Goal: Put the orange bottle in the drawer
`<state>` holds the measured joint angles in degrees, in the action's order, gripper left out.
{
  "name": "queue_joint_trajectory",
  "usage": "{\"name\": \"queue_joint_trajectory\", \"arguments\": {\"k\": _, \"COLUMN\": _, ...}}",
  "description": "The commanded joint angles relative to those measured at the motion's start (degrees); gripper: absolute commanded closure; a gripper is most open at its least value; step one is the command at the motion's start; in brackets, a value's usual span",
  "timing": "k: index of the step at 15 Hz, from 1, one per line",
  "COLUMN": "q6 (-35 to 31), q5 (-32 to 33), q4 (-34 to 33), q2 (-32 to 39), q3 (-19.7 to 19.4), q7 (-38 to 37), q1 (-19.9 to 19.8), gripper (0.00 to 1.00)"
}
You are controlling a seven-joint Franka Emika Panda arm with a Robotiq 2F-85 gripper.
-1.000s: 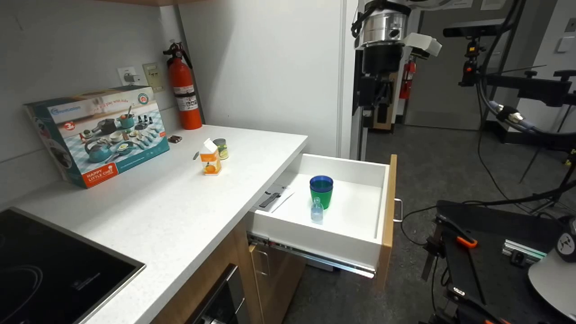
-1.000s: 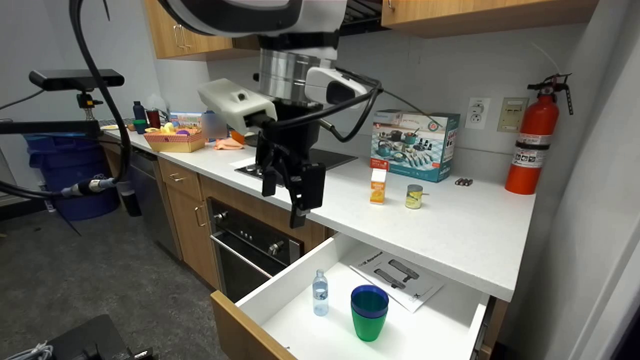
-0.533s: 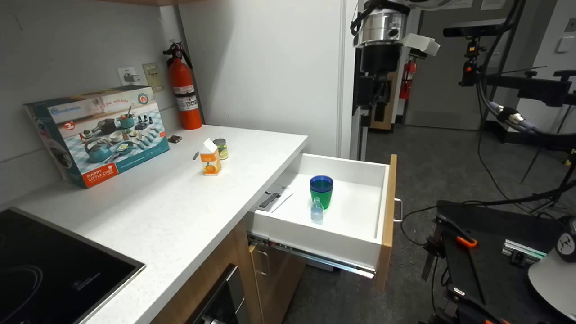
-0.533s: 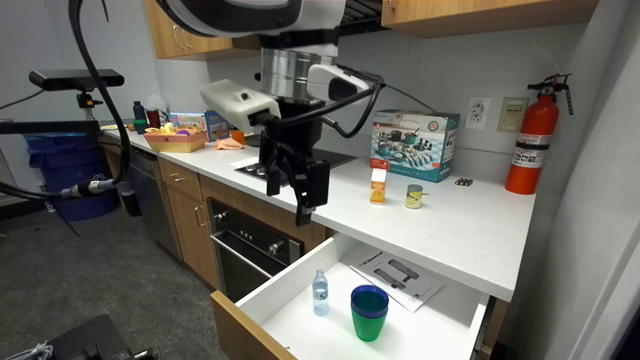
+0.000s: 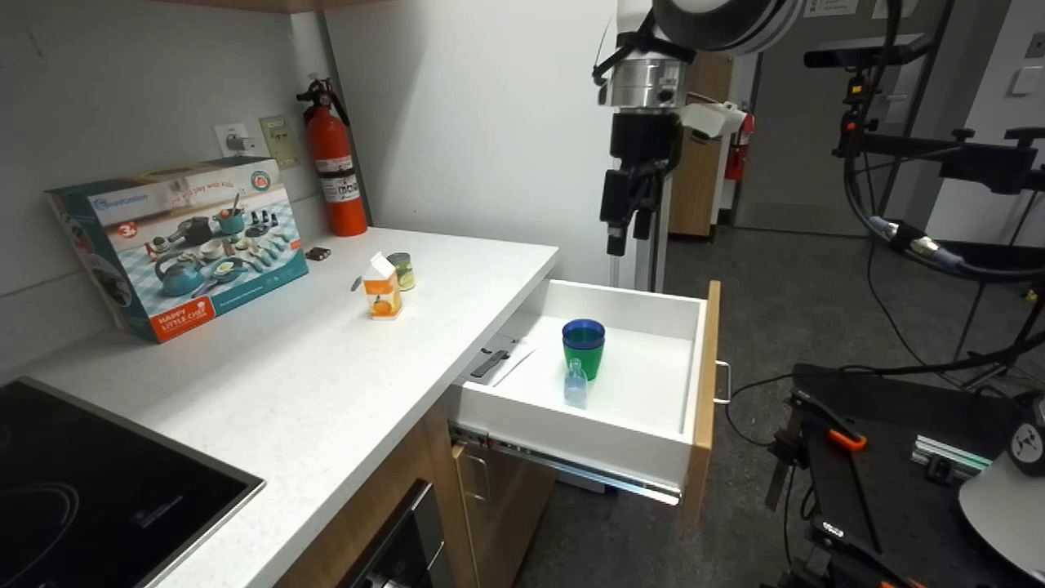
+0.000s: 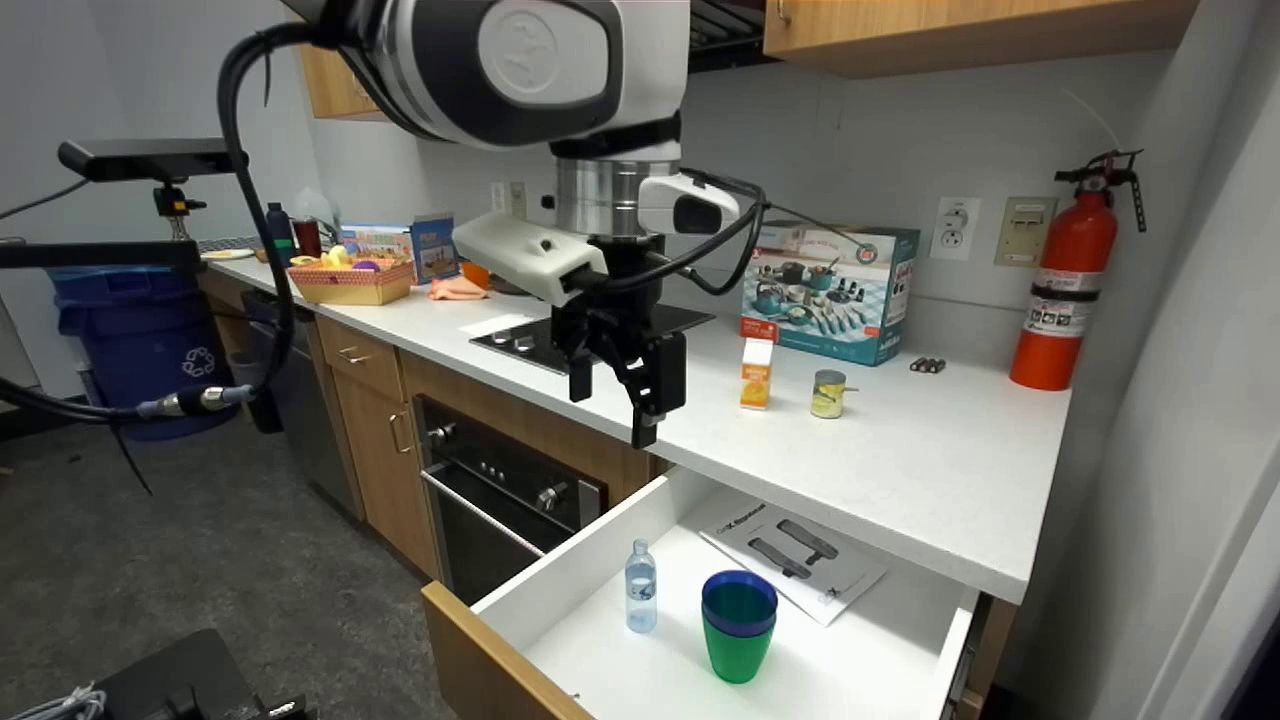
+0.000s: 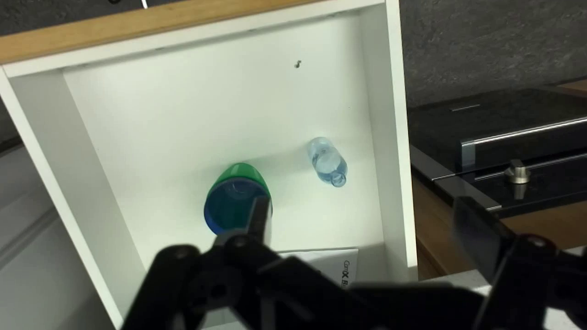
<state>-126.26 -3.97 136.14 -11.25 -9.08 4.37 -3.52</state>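
The orange bottle (image 5: 382, 296) is a small orange carton-shaped item with a white top. It stands upright on the white countertop in both exterior views (image 6: 756, 378) and is out of the wrist view. The drawer (image 5: 571, 411) is pulled open, white inside with a wood-toned front; it also shows in the exterior view (image 6: 570, 565) and in the wrist view (image 7: 384, 114). My gripper (image 6: 613, 408) is open and empty, in the air above the drawer, well apart from the orange bottle. Its fingers (image 7: 260, 215) are spread wide in the wrist view.
A blue-over-green cup (image 6: 738, 630), a clear bluish bottle (image 6: 641, 590) and a printed sheet (image 6: 790, 550) are in the drawer. A small yellow-green can (image 6: 828, 394) stands beside the orange bottle. A toy box (image 6: 825, 290) and a fire extinguisher (image 6: 1065, 280) stand at the back.
My gripper has moved toward the counter side, leftward and lower in one view and rightward in the opposite view. It stays open. The orange bottle and drawer have not moved.
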Motion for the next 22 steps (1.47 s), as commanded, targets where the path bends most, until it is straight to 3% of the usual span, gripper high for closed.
{"name": "queue_joint_trajectory", "arguments": {"k": 1, "q6": -0.5, "q5": -0.27, "q4": -1.23, "q2": 2.08, "q3": 1.08, "q7": 0.12, "q1": -0.7, "gripper": 0.0}}
{"name": "queue_joint_trajectory", "arguments": {"k": 4, "q6": -0.78, "q5": -0.26, "q4": -3.39, "q2": 5.08, "q3": 1.14, "q7": 0.09, "q1": -0.79, "gripper": 0.0}}
{"name": "queue_joint_trajectory", "arguments": {"k": 16, "q6": -1.14, "q5": -0.99, "q4": -4.14, "q2": 5.28, "q3": 1.08, "q7": 0.2, "q1": -0.77, "gripper": 0.0}}
{"name": "queue_joint_trajectory", "arguments": {"k": 22, "q6": -10.74, "q5": -2.15, "q4": -4.37, "q2": 6.21, "q3": 0.74, "q7": 1.64, "q1": -0.93, "gripper": 0.0}}
